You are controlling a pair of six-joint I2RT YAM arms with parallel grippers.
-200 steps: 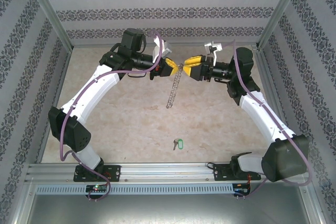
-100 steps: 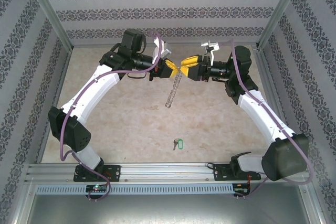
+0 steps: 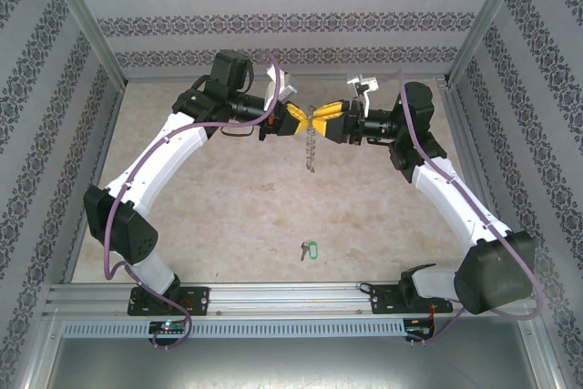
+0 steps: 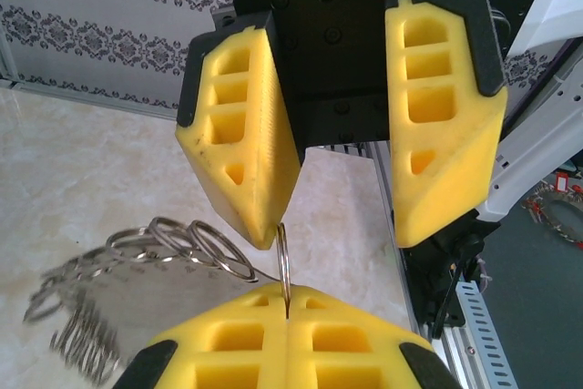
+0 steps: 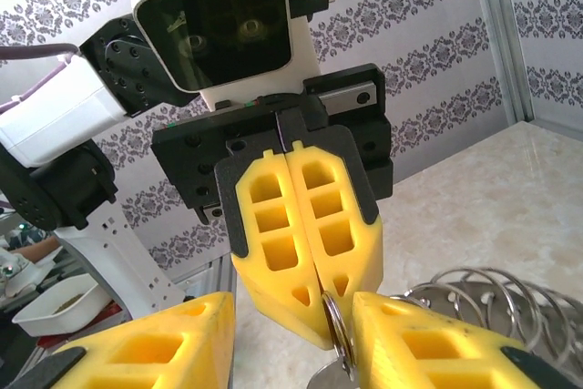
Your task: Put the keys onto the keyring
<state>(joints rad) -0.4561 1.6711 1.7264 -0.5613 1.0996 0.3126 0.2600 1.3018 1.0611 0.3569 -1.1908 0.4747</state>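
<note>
Right pincer (image 3: 319,121) now sits nearer, tip-to-tip with left pincer (image 3: 306,120); left clamps the keyring (image 3: 310,148), right straddles it part-open; keys (image 3: 308,250) lie untouched on desk (image 3: 209,198), threading not begun.

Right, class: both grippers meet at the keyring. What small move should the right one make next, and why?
Probably close the right gripper on the keyring. Its jaws stand open around it, beside where the shut left gripper pinches it; a second hold seems needed before the keys go on.
</note>
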